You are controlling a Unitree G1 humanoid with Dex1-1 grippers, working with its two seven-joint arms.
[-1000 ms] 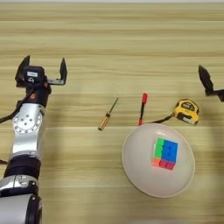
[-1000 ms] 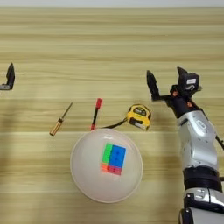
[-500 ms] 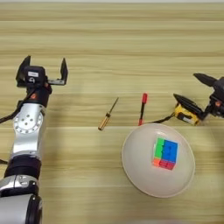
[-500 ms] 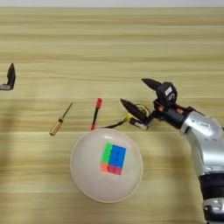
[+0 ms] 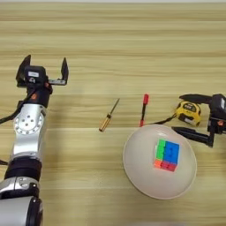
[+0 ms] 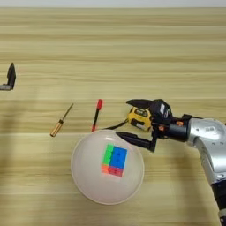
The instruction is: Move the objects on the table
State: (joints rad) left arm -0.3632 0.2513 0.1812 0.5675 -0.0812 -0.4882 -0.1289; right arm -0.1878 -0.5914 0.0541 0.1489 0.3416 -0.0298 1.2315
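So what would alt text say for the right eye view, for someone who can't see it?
The right pincer, open, straddles a yellow tape measure on a wooden table. Beside it a cream plate holds a puzzle cube; a screwdriver and red-capped pen lie left.

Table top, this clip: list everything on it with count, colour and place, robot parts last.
Table: one, light wood planks, fills the view.
Plate: one, cream, round, near middle, toward the right.
Puzzle cube: one, green, blue, red and orange, lying on the plate.
Tape measure: one, yellow and black with a black strap, just beyond the plate's right rim.
Pen: one, black with red cap, beyond the plate.
Screwdriver: one, wooden handle, left of the pen.
Left claw: one, black, open, over bare table at far left.
Right claw: one, black, open, one finger on each side of the tape measure, not closed on it.
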